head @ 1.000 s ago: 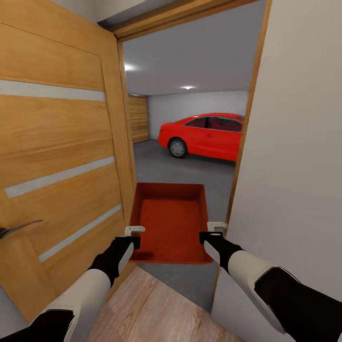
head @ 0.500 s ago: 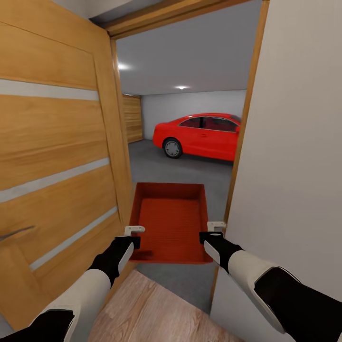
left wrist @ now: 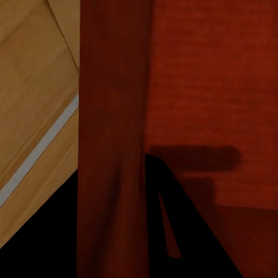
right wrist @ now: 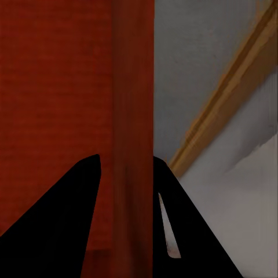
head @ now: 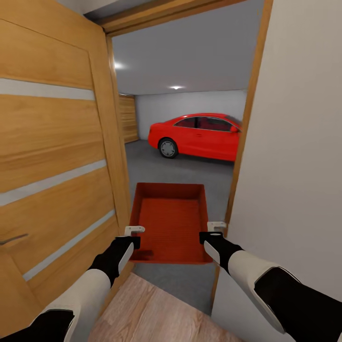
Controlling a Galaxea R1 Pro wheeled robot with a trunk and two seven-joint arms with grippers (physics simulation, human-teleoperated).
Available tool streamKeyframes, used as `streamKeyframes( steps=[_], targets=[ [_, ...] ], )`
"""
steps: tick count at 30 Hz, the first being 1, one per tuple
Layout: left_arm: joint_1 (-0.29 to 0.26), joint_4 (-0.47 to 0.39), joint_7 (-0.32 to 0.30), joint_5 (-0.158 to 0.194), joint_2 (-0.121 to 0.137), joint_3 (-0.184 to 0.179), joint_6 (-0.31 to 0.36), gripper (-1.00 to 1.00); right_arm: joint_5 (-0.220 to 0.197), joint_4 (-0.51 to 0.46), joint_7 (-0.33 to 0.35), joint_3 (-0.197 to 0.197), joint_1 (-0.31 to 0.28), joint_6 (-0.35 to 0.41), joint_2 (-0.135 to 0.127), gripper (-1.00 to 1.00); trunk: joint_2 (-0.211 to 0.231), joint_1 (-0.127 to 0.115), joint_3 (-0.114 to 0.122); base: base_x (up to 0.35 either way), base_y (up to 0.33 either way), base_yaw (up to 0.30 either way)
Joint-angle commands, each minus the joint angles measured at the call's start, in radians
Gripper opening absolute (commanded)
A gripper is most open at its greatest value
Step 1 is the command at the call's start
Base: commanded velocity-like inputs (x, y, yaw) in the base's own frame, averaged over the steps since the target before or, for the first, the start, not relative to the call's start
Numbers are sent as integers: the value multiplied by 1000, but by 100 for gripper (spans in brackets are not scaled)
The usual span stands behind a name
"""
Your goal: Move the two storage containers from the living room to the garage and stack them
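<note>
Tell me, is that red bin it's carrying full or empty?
Empty. The head view looks straight into the orange-red storage container and shows only its bare ribbed bottom, with a shadow near the left end effector.

The storage container (head: 170, 223), centre frame, looks like matt orange-red plastic with a finely ribbed bottom. At left, the door (head: 52, 142) is satin wood grain with pale inlaid strips. The car (head: 197, 135) is glossy; the garage floor (head: 175, 171) is matt concrete.

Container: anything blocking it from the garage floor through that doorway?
Nothing visible. The container, held by the left gripper and right gripper, faces bare garage floor. The open door and door frame sit close beside it; the red car is farther back.
</note>
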Motion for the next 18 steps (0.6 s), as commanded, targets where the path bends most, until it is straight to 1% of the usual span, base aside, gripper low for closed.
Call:
streamKeyframes(
  steps=[1,8,10,13,18],
  targets=[
    [0,2,2,30,0,-2,2,-100,22,-4,-6,45,-1,-1,-2,-100,-1,1,0,152,276,-1],
    [0,2,2,30,0,-2,2,-100,23,-4,-6,45,0,-1,-2,-100,-1,1,0,155,281,0],
    [0,2,2,30,0,-2,2,-100,23,-4,-6,45,0,-1,-2,-100,-1,1,0,129,205,0],
    [0,2,2,30,0,-2,1,-100,23,-4,-6,45,-1,-1,-2,-100,-1,1,0,60,84,-76],
    [0,1,2,30,0,-2,1,-100,22,-4,-6,45,0,-1,-2,-100,-1,1,0,10,14,-208]
  ],
)
